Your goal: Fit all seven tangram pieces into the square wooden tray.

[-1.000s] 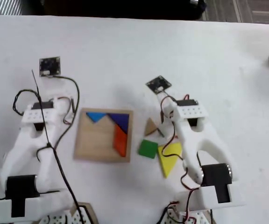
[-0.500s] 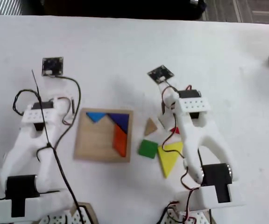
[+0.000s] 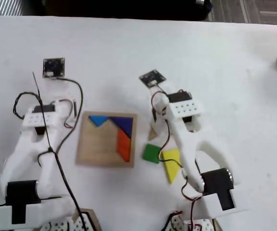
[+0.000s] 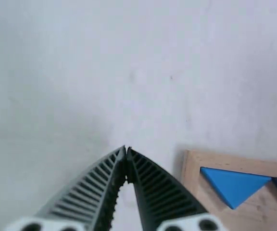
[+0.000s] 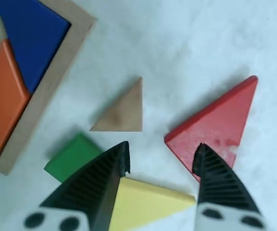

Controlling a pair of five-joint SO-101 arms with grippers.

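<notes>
Right gripper [image 5: 161, 151] status: wide open, empty, low over the table [image 5: 186, 43]. Red triangle [image 5: 215, 122] just beside one tip; green square [image 5: 71, 156] and yellow triangle [image 5: 148, 202] beside the other. Small tan triangle [image 5: 124, 113] just ahead of the tips, apart from all its neighbours.

Compare the high view with one second back:
- Swing of the right arm [image 3: 186, 125] toward 9 o'clock, nearer the square wooden tray [image 3: 83, 139].
- No displacement of any piece.
- Probable meaning: approach for the next pick, most likely the tan or the red triangle. Treat as a judgement only.

Tray contents:
- Light blue triangle [image 3: 98, 120] at 11 o'clock.
- Dark blue triangle [image 3: 124, 125] at 1 o'clock.
- Orange parallelogram [image 3: 123, 144] at 3 o'clock.
- Bare wood over the remaining half.
- Three of seven placed. Four loose pieces, all at about 3 o'clock of the tray.

Left gripper [image 4: 126, 154] status: fully closed, empty, parked near 10 o'clock of the tray, just off its corner. No change from one second back.

Limits of view:
- From above, red triangle concealed beneath the right arm, tan triangle partly covered.
- Yellow triangle overlapped by the gripper in the right wrist view.
- Height of the right tips above the table not determinable.
</notes>
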